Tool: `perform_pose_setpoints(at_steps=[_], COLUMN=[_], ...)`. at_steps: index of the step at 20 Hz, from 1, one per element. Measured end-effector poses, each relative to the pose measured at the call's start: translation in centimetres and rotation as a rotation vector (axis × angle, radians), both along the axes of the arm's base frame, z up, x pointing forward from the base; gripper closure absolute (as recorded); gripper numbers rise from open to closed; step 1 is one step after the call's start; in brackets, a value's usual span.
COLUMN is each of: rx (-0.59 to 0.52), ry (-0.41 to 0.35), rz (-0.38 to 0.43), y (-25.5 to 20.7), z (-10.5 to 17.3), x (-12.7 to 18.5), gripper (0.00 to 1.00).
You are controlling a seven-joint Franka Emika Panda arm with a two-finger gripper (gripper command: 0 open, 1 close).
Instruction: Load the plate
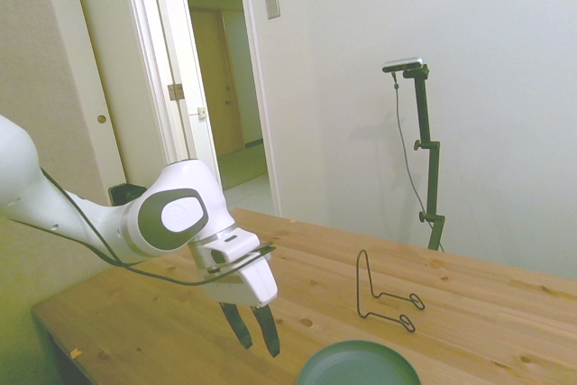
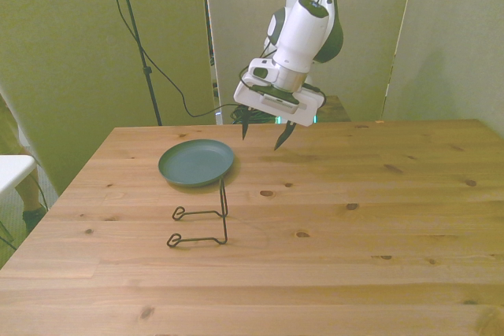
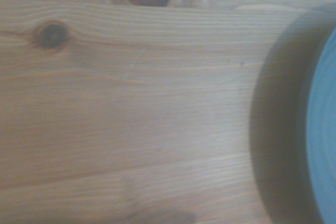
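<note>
The teal-green plate (image 2: 196, 162) lies flat on the wooden table (image 2: 331, 218), toward the front view's left; in the side view only part of the plate (image 1: 359, 364) shows at the bottom edge. My gripper (image 2: 262, 138) hangs tilted above the table, just off the plate's rim on the front view's right, open and empty; the side view shows the gripper (image 1: 257, 337) close to the plate's near edge. The wrist view catches the plate's rim (image 3: 323, 129) blurred beside bare wood.
A thin black wire stand (image 2: 202, 219) rests on the table just in front of the plate, also seen as the wire stand (image 1: 383, 291) in the side view. A doorway (image 1: 221, 87) stands open behind the table.
</note>
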State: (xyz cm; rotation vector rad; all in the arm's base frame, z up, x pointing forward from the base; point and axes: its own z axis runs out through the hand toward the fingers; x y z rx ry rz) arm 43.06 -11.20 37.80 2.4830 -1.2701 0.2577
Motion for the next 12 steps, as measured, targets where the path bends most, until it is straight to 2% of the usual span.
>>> perform_pose_setpoints(at_steps=[6,12], rx=[-0.056,-0.089], ry=[0.005,-0.006], rz=[-0.026,-0.033], y=[-3.6,-5.0], z=[-0.1,-1.0], x=[1.1,2.1], gripper=[0.00,0.00])
